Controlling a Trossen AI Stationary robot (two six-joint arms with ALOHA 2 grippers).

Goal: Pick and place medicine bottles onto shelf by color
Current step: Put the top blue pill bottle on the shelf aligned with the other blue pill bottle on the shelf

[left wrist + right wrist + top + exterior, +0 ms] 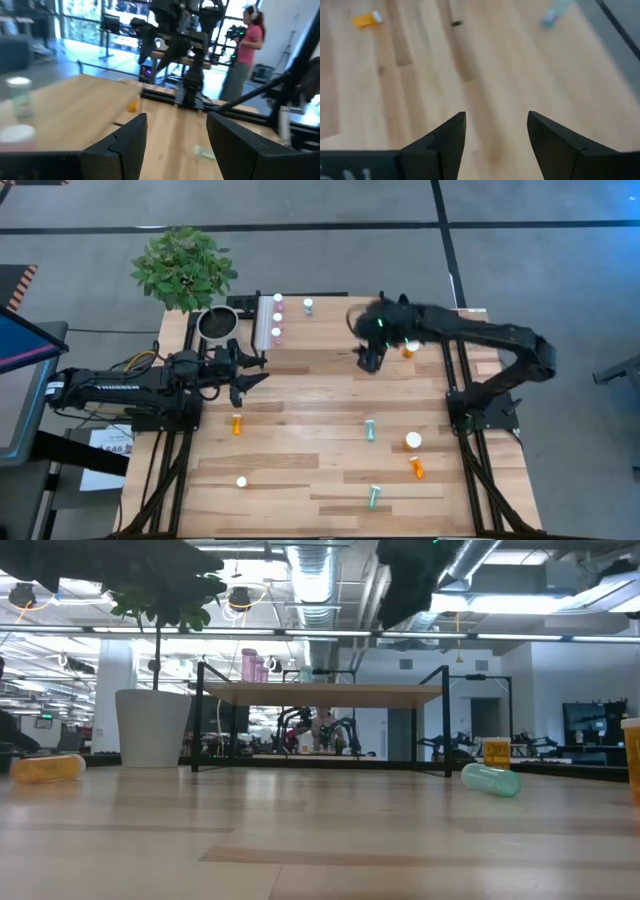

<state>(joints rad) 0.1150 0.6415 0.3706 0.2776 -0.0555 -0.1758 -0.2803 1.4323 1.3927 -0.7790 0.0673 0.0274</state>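
Observation:
The shelf point(330, 330) stands at the table's far side. On its left end stand three pink bottles point(277, 317) in a row, with a teal bottle point(308, 306) beside them; an orange bottle point(408, 349) is near its right end. My right gripper point(368, 360) hovers open above the shelf's near edge, close to the orange bottle, with nothing between its fingers point(447, 137). My left gripper point(258, 370) is open at the shelf's left near corner, empty. Loose bottles on the table: orange point(236, 423), teal point(369, 430), a larger upright orange one point(412, 441), orange point(416, 468), teal point(374, 497).
A potted plant point(183, 268) and its grey pot point(217, 323) stand at the far left corner beside the shelf. A small white-capped bottle point(241, 481) stands near the front left. A person in a pink shirt point(247, 45) stands beyond the table.

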